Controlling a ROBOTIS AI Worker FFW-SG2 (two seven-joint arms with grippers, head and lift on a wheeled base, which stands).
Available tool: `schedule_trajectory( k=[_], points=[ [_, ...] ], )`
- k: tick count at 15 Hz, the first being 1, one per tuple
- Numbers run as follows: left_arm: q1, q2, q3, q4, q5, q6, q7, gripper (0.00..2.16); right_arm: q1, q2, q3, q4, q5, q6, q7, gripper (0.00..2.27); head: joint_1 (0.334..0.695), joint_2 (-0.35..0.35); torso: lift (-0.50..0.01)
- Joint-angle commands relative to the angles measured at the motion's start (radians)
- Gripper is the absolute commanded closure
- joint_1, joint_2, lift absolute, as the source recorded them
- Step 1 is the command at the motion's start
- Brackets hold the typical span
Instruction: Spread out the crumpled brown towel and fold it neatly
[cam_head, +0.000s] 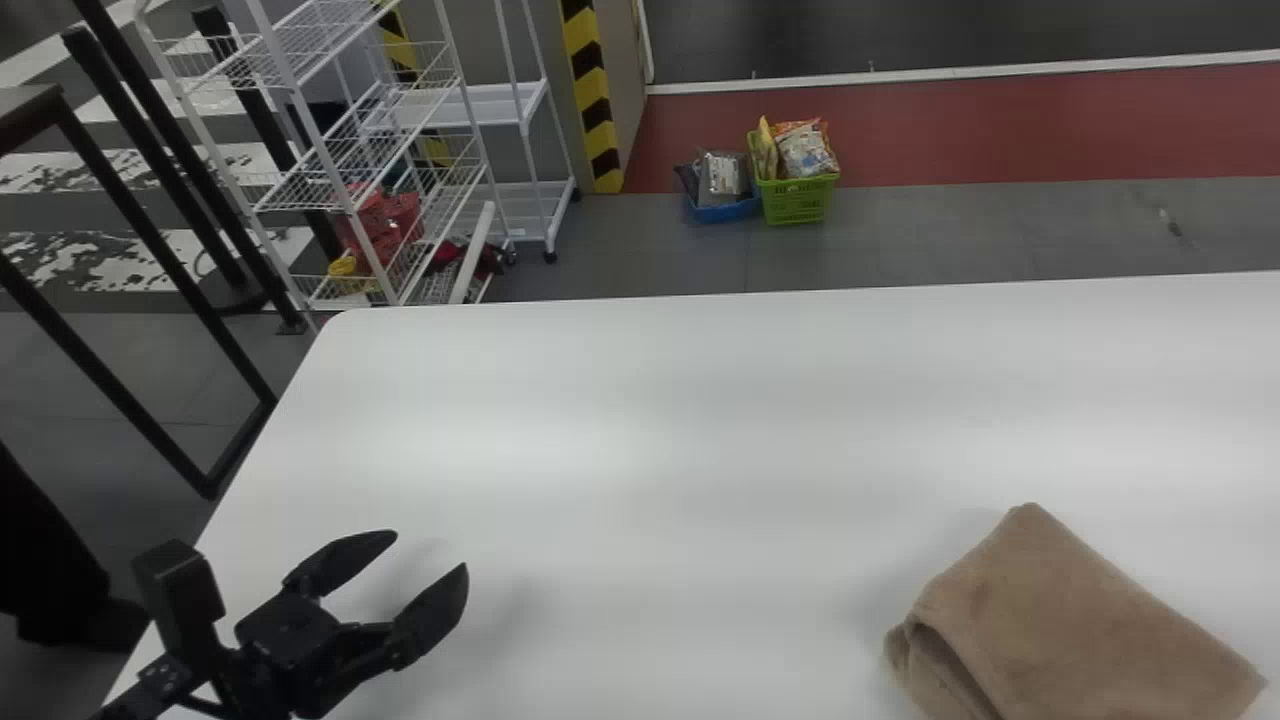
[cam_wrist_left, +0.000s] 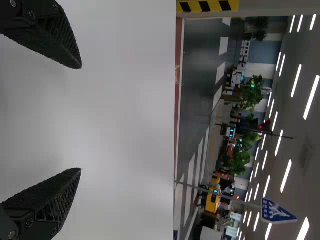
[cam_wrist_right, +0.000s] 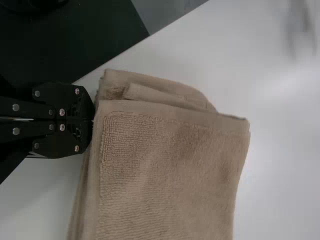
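Observation:
In the head view, my left gripper (cam_head: 431, 554) stands open over the table's left part, well away from the brown towel (cam_head: 1085, 620). The towel lies at the lower right as a folded, layered bundle, with a rounded fold on its left side. My left gripper (cam_wrist_left: 81, 118) has nothing between its spread fingers in the left wrist view. In the right wrist view, my right gripper (cam_wrist_right: 93, 120) is shut, its tips against an edge of the towel (cam_wrist_right: 165, 165); whether cloth is pinched there cannot be told. Several layers and hemmed edges of the towel show, one corner flap tucked beneath the top layer.
The white table (cam_head: 640, 430) extends between the left gripper and the towel. Past its far edge are a white wire rack (cam_head: 330, 150) and a green basket (cam_head: 797, 200) beside a blue one (cam_head: 725, 212) on the floor. A black metal frame (cam_head: 150, 420) stands off the left edge.

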Motion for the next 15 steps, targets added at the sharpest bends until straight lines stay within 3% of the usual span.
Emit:
schedule_trajectory(
  k=[1, 5, 9, 12, 15],
  points=[
    [0.001, -0.003, 0.003, -0.001, 0.003, 0.001, -0.002, 0.08, -0.055, 0.023, 0.078, 0.048, 0.017, 0.001, 0.005, 1.42, 0.695, 0.265, -0.128],
    [0.002, -0.003, 0.014, -0.003, 0.01, -0.002, -0.006, 0.08, -0.161, 0.061, 0.173, 0.16, 0.027, 0.004, 0.005, 1.42, 0.695, 0.35, -0.128],
    [0.002, -0.003, 0.023, -0.001, 0.014, 0.001, -0.01, 0.08, -0.233, 0.099, 0.218, 0.233, 0.02, 0.001, 0.005, 1.42, 0.695, 0.35, -0.128],
    [0.002, -0.003, 0.029, -0.001, 0.016, 0.001, -0.012, 0.08, -0.21, 0.096, 0.221, 0.155, -0.052, 0.068, 0.005, 1.42, 0.695, 0.35, -0.128],
    [0.002, -0.003, 0.025, 0.002, 0.013, 0.004, -0.009, 0.08, -0.168, 0.09, 0.095, 0.009, -0.212, 0.172, 0.005, 1.42, 0.695, 0.35, -0.128]
  ],
)
